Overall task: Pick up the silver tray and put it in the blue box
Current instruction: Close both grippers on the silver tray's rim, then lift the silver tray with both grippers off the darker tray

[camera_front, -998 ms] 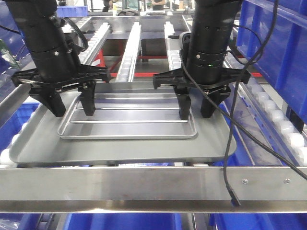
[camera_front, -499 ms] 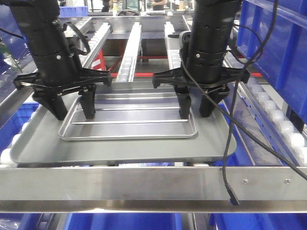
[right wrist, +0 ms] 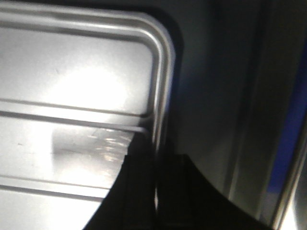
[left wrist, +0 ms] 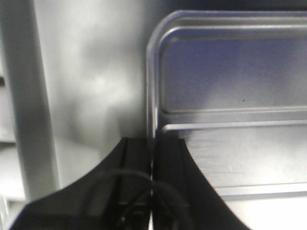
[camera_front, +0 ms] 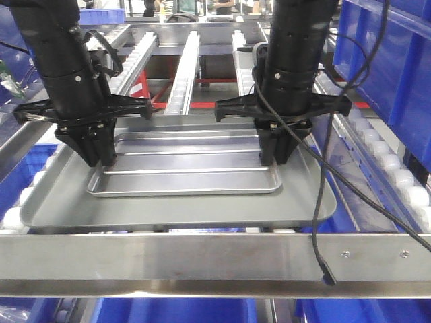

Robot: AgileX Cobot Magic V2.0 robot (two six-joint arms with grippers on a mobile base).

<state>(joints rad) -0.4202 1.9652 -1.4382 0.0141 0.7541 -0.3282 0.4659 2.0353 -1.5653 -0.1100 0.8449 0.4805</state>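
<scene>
Front-facing view, fingers (camera_front: 99,142) now clamping silver tray (camera_front: 185,165)

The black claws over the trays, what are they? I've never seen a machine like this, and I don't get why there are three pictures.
They are the two grippers of a two-armed robot. The wide picture looks forward over a roller rack. The two close-ups come from small cameras on the robot's wrists.

The left gripper and the right gripper are each pinched shut on a short-side rim of the silver tray, the shiny one with two long ridges. It lies within a larger dark grey tray, which rests on the rollers. The silver tray has not been lifted yet.

In the left wrist picture, the black fingers are closed on the tray's rim. The right wrist picture shows the same at the other end. Blue crates stand beside the rack.
</scene>
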